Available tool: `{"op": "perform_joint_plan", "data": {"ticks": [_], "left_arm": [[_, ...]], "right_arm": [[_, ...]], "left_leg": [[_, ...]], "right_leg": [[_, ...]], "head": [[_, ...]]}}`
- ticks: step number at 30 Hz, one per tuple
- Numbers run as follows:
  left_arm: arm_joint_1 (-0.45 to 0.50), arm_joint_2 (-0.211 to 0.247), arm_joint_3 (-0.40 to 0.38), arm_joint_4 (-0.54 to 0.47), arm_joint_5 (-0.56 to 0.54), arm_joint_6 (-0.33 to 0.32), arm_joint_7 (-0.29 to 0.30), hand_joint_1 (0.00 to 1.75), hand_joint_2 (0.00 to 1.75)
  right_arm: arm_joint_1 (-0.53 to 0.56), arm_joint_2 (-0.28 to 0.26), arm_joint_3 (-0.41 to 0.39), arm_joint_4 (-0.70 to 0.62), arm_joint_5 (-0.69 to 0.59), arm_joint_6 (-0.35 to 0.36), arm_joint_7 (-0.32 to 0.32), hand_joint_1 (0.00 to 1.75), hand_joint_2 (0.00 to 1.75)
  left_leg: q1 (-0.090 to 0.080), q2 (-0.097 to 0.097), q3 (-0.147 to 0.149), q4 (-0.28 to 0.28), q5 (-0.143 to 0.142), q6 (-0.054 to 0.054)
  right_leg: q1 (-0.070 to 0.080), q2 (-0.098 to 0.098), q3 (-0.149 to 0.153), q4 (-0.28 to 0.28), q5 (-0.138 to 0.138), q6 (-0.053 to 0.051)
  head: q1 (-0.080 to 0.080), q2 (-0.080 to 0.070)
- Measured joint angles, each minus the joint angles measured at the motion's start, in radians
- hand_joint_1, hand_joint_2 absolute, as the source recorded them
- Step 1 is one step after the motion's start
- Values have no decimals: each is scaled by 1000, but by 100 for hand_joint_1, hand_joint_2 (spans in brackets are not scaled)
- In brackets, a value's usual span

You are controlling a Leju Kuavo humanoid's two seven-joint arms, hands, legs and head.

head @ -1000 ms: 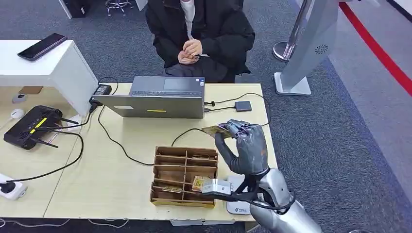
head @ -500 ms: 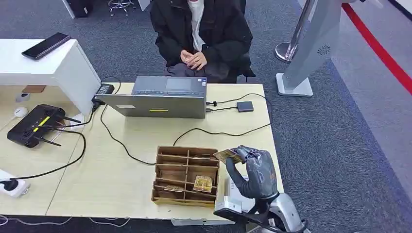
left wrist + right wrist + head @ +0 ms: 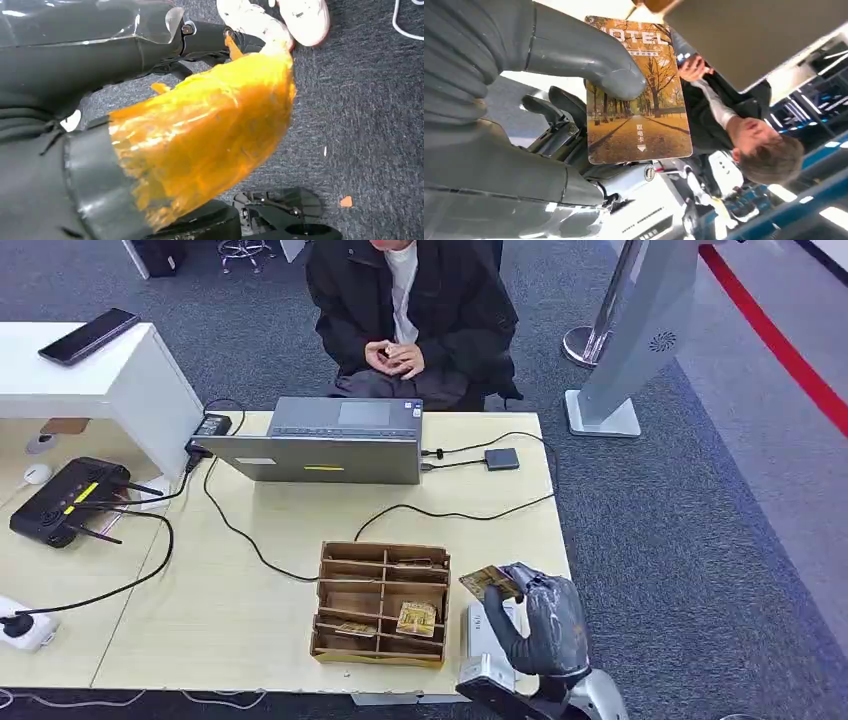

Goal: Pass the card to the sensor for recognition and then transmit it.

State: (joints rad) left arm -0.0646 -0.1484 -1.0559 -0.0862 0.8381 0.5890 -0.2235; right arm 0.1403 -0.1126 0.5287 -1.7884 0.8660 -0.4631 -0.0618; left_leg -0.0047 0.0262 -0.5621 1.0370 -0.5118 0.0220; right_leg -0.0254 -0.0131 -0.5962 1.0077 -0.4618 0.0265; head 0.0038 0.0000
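My right hand [image 3: 545, 625] hovers at the table's front right corner and pinches a hotel card [image 3: 488, 583] printed with an autumn tree scene. The card sits tilted just above the white sensor [image 3: 482, 636], which lies right of the cardboard organizer [image 3: 380, 600]. In the right wrist view the thumb [image 3: 584, 55] presses on the face of the card [image 3: 636, 95], with dark fingers behind it. Another card [image 3: 417, 618] lies in a front compartment of the organizer. In the left wrist view my left hand [image 3: 100, 45] hangs over the carpet, its fingers hard to read.
A laptop [image 3: 330, 440] stands at the table's far edge, with cables running to a small black box [image 3: 501, 459]. A person [image 3: 410, 310] sits behind it with hands clasped. A black router [image 3: 65, 500] lies at the left. A grey stand [image 3: 620, 350] rises at the right.
My right hand has drawn back from the table's middle right toward the front edge and come down, carrying the card to just above the sensor.
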Motion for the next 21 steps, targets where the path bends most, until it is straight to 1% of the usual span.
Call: {"op": "perform_joint_plan", "data": {"ticks": [2, 7, 10, 14, 18, 21], "left_arm": [[-2, -1, -2, 0, 4, 0, 0, 0, 0], [-4, -3, -9, 0, 6, -1, 0, 0, 0], [-5, -3, -11, 0, 10, -2, 0, 0, 0], [-5, -3, -16, 0, 21, -2, 0, 0, 0], [-6, -3, -18, 0, 31, -3, -6, 0, 0], [-6, -3, -19, 0, 34, -3, -6, 0, 0]], "right_arm": [[8, 0, -1, 0, -8, 12, 11, 175, 175], [24, 0, -2, 0, -11, 16, 19, 175, 175], [29, 0, -2, 0, -21, 35, 41, 175, 175], [42, -2, -1, 8, -67, 72, 61, 175, 175], [46, -15, 6, 28, -102, 110, 86, 175, 175], [47, -25, 12, 45, -112, 121, 98, 175, 175]], "left_leg": [[0, 0, 0, 0, 0, 0], [0, 0, 0, 0, 0, 0], [0, 0, 0, 0, 0, 0], [0, 0, 0, 0, 0, 0], [0, 0, 0, 0, 0, 0], [0, 0, 0, 0, 0, 0]], "right_leg": [[0, 0, 0, 0, 0, 0], [0, 0, 0, 0, 0, 0], [0, 0, 0, 0, 0, 0], [0, 0, 0, 0, 0, 0], [0, 0, 0, 0, 0, 0], [0, 0, 0, 0, 0, 0]], "head": [[0, 0], [0, 0], [0, 0], [0, 0], [0, 0], [0, 0]]}}
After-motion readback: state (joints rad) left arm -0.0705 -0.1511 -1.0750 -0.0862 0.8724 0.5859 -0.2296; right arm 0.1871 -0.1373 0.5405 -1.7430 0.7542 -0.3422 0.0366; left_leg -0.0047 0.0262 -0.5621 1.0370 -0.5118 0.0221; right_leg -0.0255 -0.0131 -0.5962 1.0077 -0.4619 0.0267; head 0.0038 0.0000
